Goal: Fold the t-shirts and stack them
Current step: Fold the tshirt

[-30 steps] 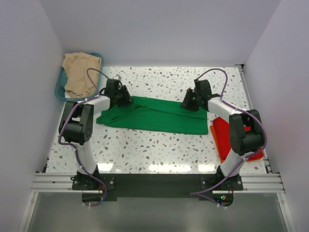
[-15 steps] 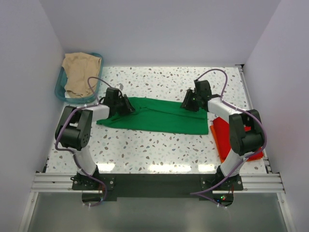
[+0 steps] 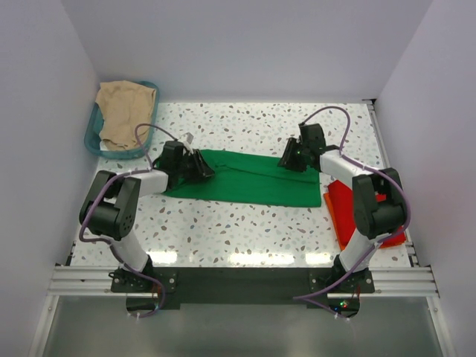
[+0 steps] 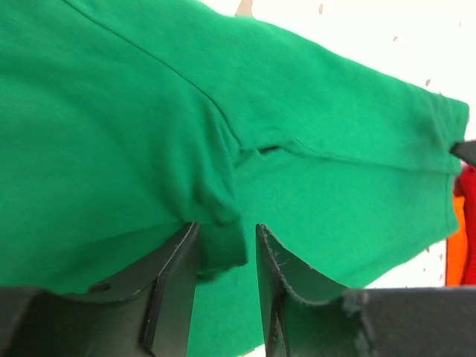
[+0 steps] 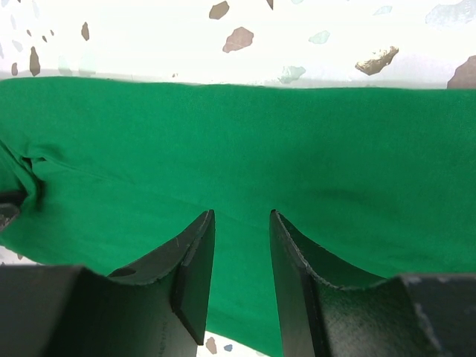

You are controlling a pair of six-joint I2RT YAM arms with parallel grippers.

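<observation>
The green t-shirt lies spread in a long band across the middle of the table. My left gripper is at its left end. In the left wrist view the jaws are close together around a bunched fold of the green cloth. My right gripper is at the shirt's far right edge. In the right wrist view its jaws stand apart over flat green cloth, with nothing pinched. The red-orange t-shirt lies at the right, partly under the right arm, and it also shows in the left wrist view.
A teal basket holding a beige cloth stands at the far left corner. White walls close in the left, back and right sides. A metal rail runs along the near edge below the arm bases.
My left gripper has moved nearer and to the right, and the shirt's left end has come with it. The right arm has not moved.
</observation>
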